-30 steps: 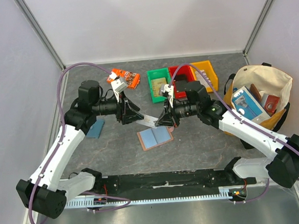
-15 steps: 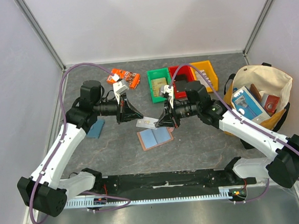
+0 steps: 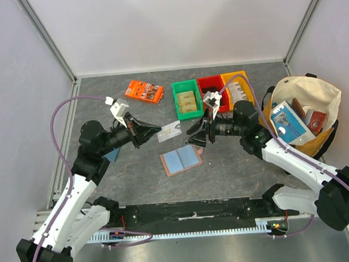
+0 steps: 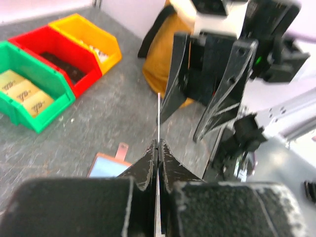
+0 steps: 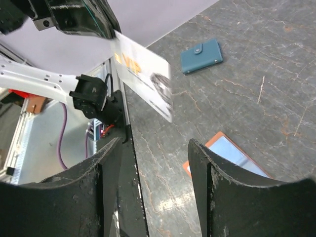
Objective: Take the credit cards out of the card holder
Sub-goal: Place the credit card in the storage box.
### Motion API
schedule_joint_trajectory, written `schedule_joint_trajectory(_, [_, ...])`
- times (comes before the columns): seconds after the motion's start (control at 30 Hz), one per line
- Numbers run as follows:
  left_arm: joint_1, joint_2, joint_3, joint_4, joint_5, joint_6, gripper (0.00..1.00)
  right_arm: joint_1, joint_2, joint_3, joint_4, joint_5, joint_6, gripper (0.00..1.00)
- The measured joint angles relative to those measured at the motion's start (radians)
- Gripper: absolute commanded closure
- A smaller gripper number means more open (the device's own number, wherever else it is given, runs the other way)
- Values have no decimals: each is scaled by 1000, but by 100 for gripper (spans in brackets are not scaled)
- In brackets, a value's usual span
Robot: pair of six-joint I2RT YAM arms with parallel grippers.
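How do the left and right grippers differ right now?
The left gripper is shut; the right gripper is open. The left gripper pinches a white card by its edge; the right gripper holds nothing. Both hover above the table, pointing toward each other, near the open card holder.

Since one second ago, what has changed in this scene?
The left gripper, shut on the card, took it from the right gripper. The right gripper let go of the card and stands open. The card holder stayed open, unmoved.
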Motion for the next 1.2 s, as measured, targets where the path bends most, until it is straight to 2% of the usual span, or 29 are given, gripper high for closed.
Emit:
schedule_joint_trajectory(0.17, [0,-27,-53,191,-54,-184,98,1,0,-60,155,19,108,39])
schedule_joint_trajectory(0.47, [0,-20,-76,344,-60,-348,98,1,12,-66,364,23,229,43])
schedule_joint_trajectory(0.67, [0,-12,-90,373,-58,-389,98,1,14,-66,416,24,259,47])
schedule_joint_trajectory(0.87, [0,-9,-92,395,-51,-411,98,1,29,-64,436,28,271,59])
schedule_joint_trajectory(1.13, [0,-8,-113,402,-42,-425,98,-11,36,-59,446,30,285,61])
schedule_joint_trajectory(1.2, [0,-8,-117,402,-38,-426,98,-14,36,-54,451,29,286,67])
